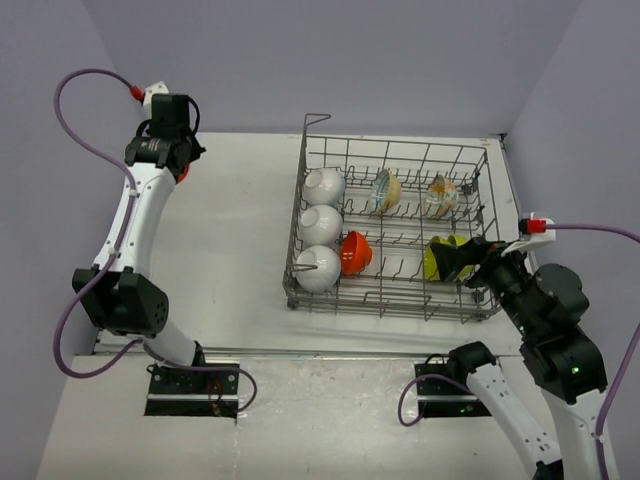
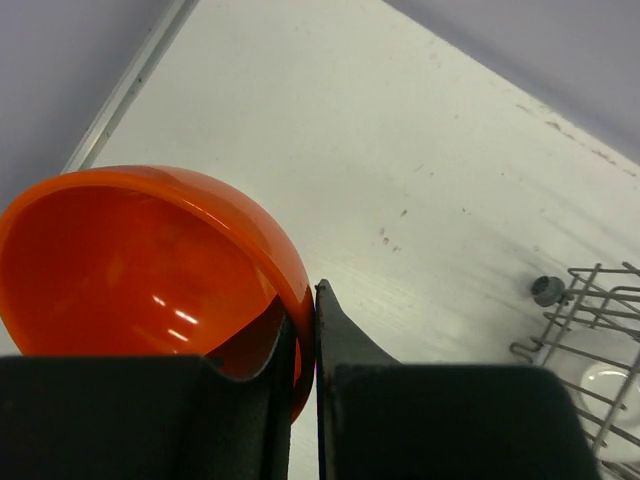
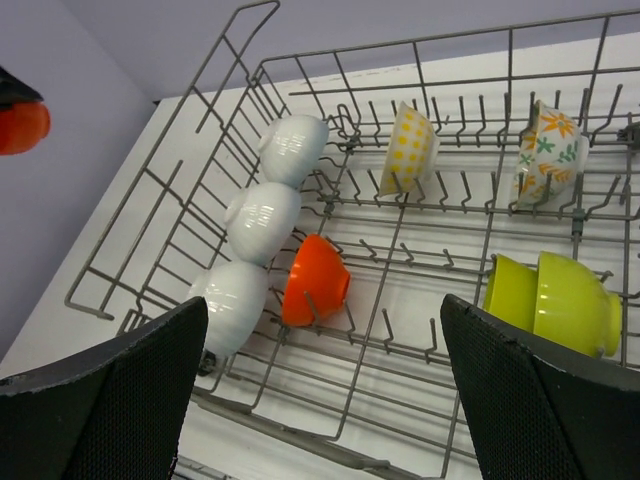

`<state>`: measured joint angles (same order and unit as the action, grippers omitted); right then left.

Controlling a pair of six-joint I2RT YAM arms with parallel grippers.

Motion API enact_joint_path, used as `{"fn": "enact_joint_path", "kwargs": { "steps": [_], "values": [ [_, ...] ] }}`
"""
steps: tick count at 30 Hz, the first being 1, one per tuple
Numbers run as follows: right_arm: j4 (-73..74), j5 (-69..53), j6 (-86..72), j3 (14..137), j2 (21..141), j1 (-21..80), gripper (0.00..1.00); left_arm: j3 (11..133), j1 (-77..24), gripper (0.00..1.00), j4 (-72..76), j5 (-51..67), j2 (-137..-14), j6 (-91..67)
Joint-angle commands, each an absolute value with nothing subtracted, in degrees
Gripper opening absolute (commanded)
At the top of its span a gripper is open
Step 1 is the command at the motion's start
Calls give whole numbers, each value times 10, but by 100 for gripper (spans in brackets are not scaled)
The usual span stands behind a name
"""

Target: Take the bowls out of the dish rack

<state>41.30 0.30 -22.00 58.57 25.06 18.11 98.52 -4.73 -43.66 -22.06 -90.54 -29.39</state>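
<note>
Bowls (image 1: 322,228) are seen from above standing on edge in the dish rack (image 1: 390,306) on the right half of the desk (image 1: 240,230). Three white ones are lined up along its left side, one orange beside them, two patterned at the back, and the lime-green bowls (image 1: 436,258) at the near right are partly covered by the right hand (image 1: 463,262). The right arm (image 1: 540,320) is bent over the rack's near right corner. The left arm (image 1: 135,215) is stretched to the desk's far left, wrist turned down, and its load is hidden but for a sliver of orange. In the left wrist view, the left hand (image 2: 305,400) is clenched on the wall of the orange-red bowl (image 2: 140,270), which is tilted over bare desk. It is held well clear of the desk, and the fingers are cut off by the lower edge. In the right wrist view, the right hand's fingers (image 3: 110,390) are spread wide over the rack's near edge, grasping nothing, with the lime-green pair just ahead of the right finger. An orange shape is cut off at the left edge.
</note>
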Motion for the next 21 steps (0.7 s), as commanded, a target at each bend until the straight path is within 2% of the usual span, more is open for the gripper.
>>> {"fn": "enact_joint_path", "kwargs": {
  "steps": [1, 7, 11, 13, 15, 17, 18, 20, 21],
  "values": [
    [381, -42, -201, 585, 263, 184, 99, 992, -27, 0, -407, -210, -951, -300],
    [381, -60, -200, 587, 266, 184, 99, 1075, -25, 0, -434, -152, -1146, -301],
    [384, -76, -201, 598, 258, 184, 99, 1243, -25, 0, -505, -162, -1302, -294],
    [387, -83, -204, 603, 255, 184, 99, 1330, -24, 0, -529, -164, -1343, -288],
    [389, -88, -204, 602, 251, 184, 99, 1342, -24, 0, -536, -172, -1367, -286],
    [385, -84, -204, 598, 245, 184, 99, 1297, -24, 0, -512, -176, -1354, -288],
    [381, -85, -203, 593, 243, 184, 99, 1276, -24, 2, -491, -173, -1354, -288],
    [374, -84, -203, 594, 241, 184, 99, 1281, -24, 15, -496, -164, -1369, -282],
    [374, -85, -204, 595, 242, 184, 99, 1301, -24, 16, -505, -163, -1379, -281]
  ]
}}
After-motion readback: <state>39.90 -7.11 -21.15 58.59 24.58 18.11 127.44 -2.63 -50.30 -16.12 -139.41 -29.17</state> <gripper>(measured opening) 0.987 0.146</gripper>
